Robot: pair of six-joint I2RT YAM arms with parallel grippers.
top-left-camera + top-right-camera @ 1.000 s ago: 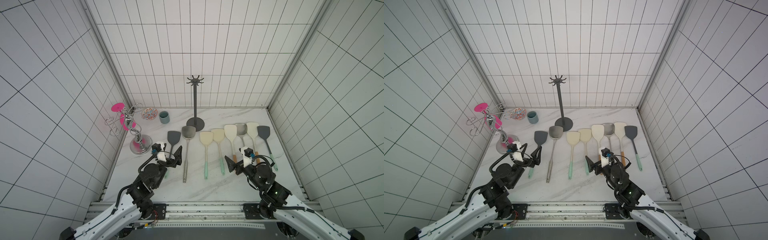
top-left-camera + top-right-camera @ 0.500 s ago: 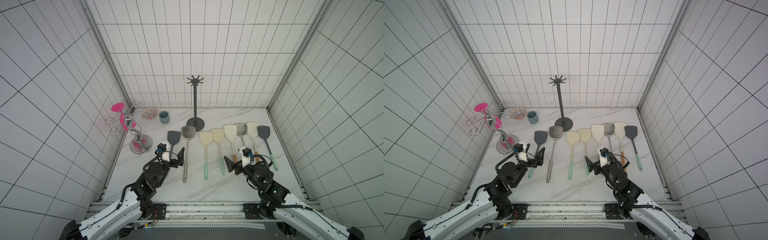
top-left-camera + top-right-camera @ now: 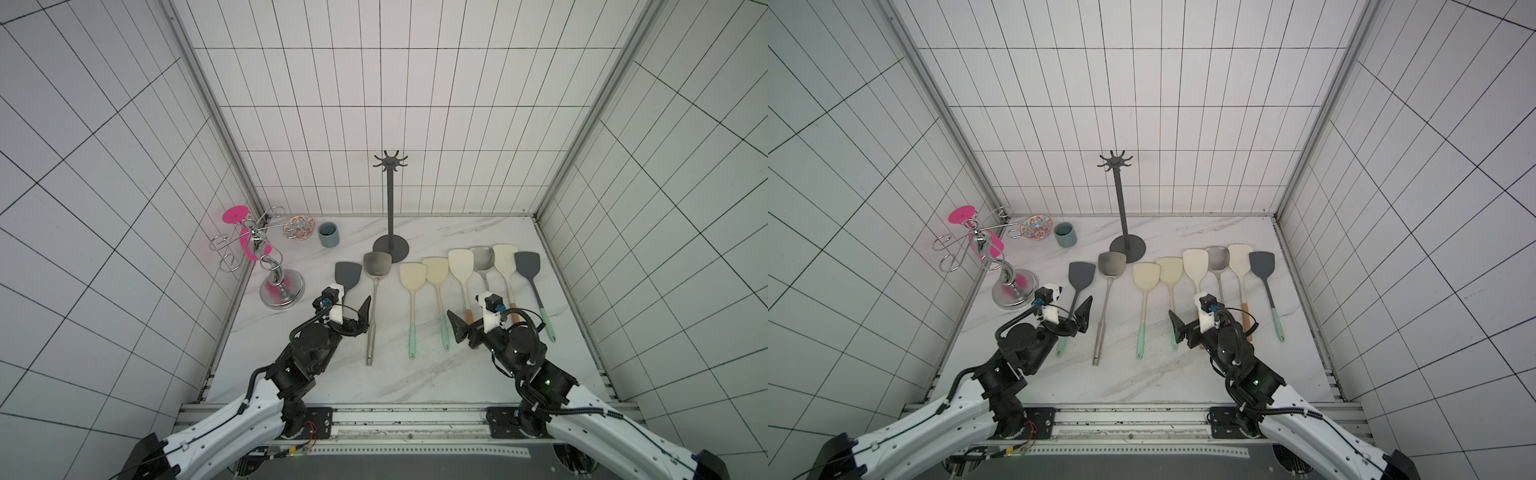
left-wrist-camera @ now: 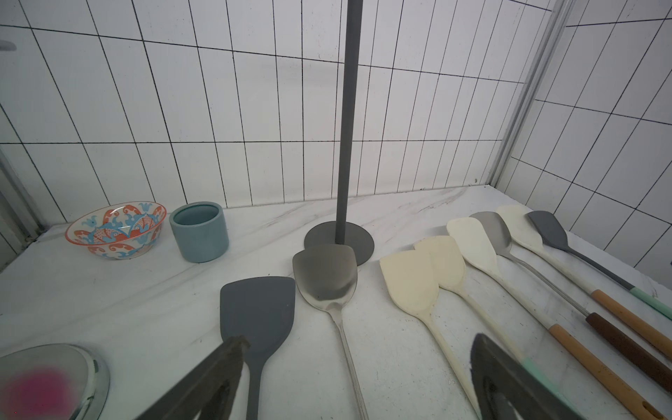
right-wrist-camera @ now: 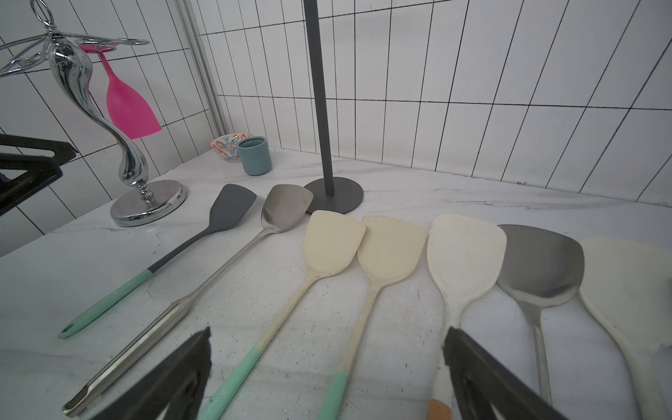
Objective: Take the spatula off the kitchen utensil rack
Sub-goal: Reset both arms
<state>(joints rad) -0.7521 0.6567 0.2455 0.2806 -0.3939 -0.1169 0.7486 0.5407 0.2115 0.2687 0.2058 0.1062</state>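
1. Eight spatulas point(image 3: 435, 270) lie flat in a row on the table point(image 3: 415, 382), just in front of the rack point(image 3: 390, 208), with their blades toward it.
2. The rack stands upright. The nearest steel spatula point(image 3: 377, 264) has its blade tip at the rim of the rack's round base.
3. The left claw point(image 4: 358, 347) hangs in front of the rack, to its left. It is spread wide and grips nothing, above the handles of the dark grey spatula point(image 3: 348, 274) and that steel spatula.
4. The right claw point(image 5: 327, 338) hangs in front of the rack, to its right. It is also spread wide and grips nothing, above the handles of the pale spatulas point(image 5: 332, 243).
5. Left of the rack stand a blue cup point(image 3: 328, 234), a patterned bowl point(image 3: 300, 227) and a chrome stand point(image 3: 282, 291) with a pink glass point(image 3: 235, 216) hanging upside down.
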